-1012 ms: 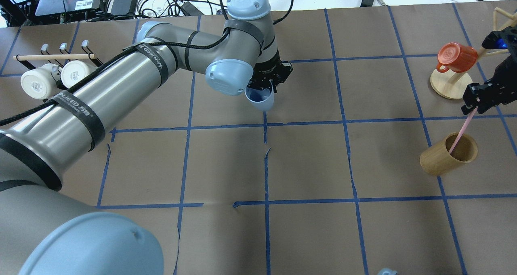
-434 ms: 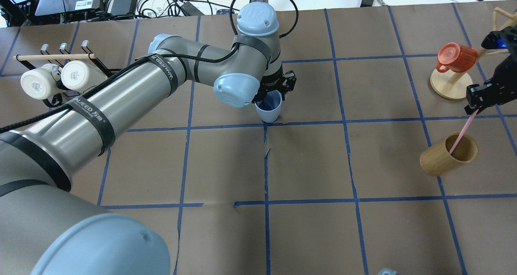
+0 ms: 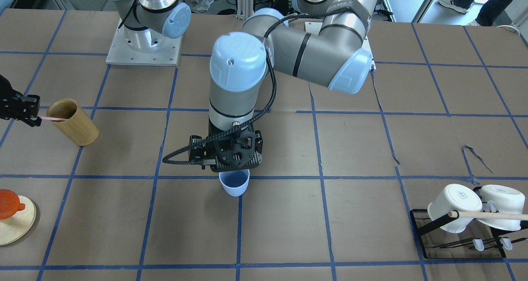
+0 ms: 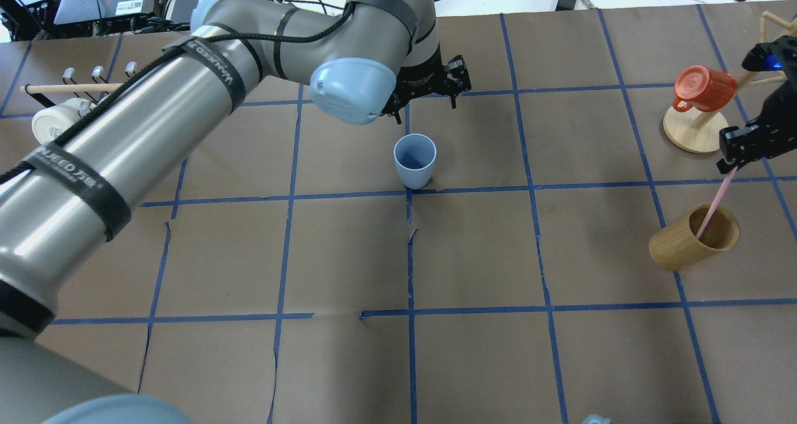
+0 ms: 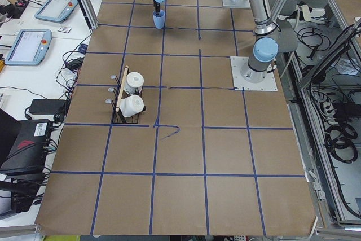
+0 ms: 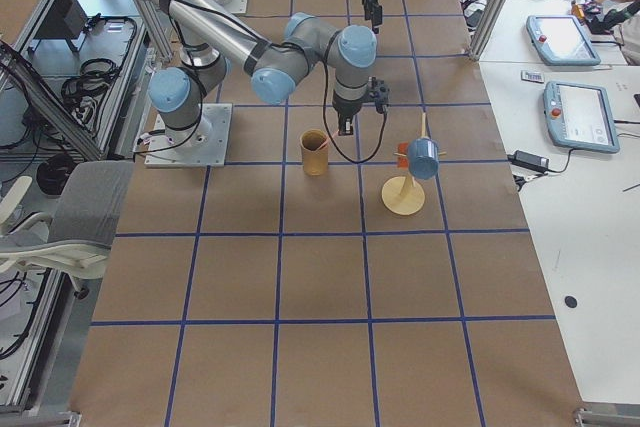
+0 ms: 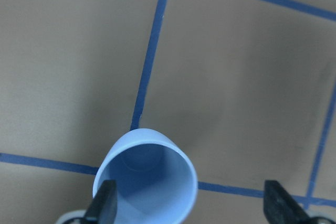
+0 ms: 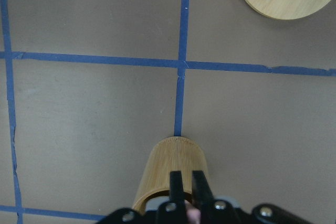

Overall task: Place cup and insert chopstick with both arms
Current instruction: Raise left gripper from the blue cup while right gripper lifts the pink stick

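Note:
The light-blue cup (image 4: 415,160) stands upright on the table beside a blue tape crossing; it also shows in the front view (image 3: 234,183) and the left wrist view (image 7: 144,182). My left gripper (image 4: 427,100) hovers above it, open and empty, its fingers (image 7: 102,205) spread wider than the cup. My right gripper (image 4: 731,158) is shut on the top of the pale-pink chopstick (image 4: 715,203). The stick's lower end is inside the tan bamboo cylinder (image 4: 682,248). The right wrist view shows that gripper (image 8: 186,187) straight over the cylinder (image 8: 173,163).
A red mug (image 4: 705,88) hangs on a wooden tree stand (image 4: 691,134) at the far right. A black rack (image 3: 462,231) with two white mugs (image 3: 453,208) and a wooden rod (image 3: 491,215) stands on my left side.
My left gripper set the cup upright on the table, opened, and rose away from it. My right gripper stays put, still holding the chopstick in the bamboo cylinder.

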`<control>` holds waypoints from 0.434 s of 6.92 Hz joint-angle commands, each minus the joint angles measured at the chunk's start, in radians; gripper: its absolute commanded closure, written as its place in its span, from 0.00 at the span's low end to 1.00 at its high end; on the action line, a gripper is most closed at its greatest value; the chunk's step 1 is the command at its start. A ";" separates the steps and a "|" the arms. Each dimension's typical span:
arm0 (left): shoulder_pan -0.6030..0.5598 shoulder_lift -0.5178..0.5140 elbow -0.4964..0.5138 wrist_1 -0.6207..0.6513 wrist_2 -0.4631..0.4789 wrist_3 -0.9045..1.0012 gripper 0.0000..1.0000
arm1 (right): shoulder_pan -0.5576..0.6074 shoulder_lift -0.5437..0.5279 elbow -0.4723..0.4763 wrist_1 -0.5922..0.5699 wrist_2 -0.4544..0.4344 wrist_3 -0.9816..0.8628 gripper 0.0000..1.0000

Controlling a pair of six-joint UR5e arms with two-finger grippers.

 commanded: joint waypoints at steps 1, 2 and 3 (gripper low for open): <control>0.001 0.163 0.028 -0.176 0.006 0.074 0.00 | 0.008 -0.036 -0.005 0.017 0.005 -0.002 1.00; 0.016 0.229 0.022 -0.280 0.012 0.116 0.00 | 0.029 -0.079 -0.036 0.098 0.007 0.003 1.00; 0.060 0.263 -0.029 -0.391 0.016 0.228 0.00 | 0.049 -0.093 -0.107 0.182 0.005 0.008 1.00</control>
